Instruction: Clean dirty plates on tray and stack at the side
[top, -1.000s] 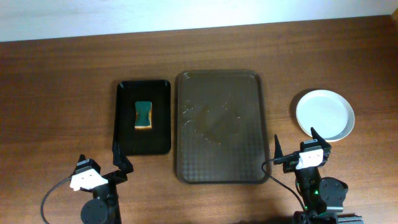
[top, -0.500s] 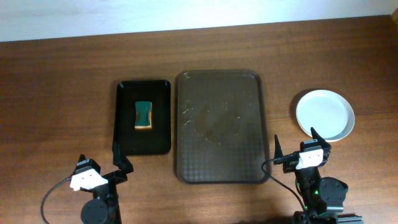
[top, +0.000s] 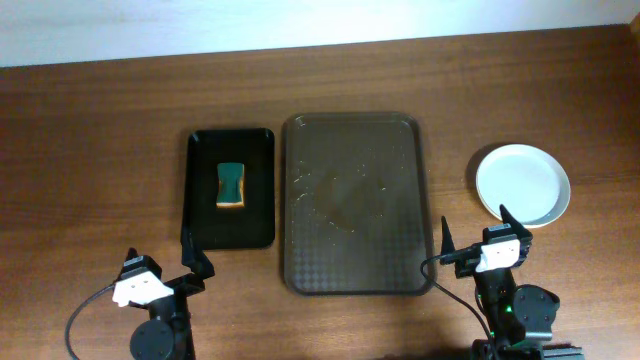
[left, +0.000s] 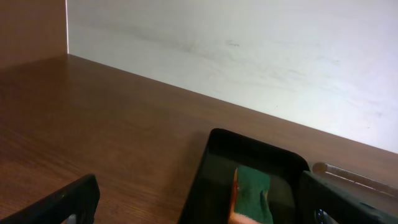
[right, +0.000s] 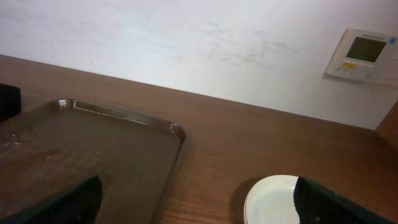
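Both stand released, jaws wide: left pincer (left: 199, 182), right pincer (right: 198, 186). Ahead-right of the right pincer, the round glossy white plates (top: 523, 185) read as one disc, count unclear, cut off in its wrist view. Ahead-left, the textured brown tray (top: 400, 150) glistens.

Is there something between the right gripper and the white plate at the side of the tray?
Nothing visible does. The right gripper is open just short of the white plate, with only table between them. The tray lies off to its left.
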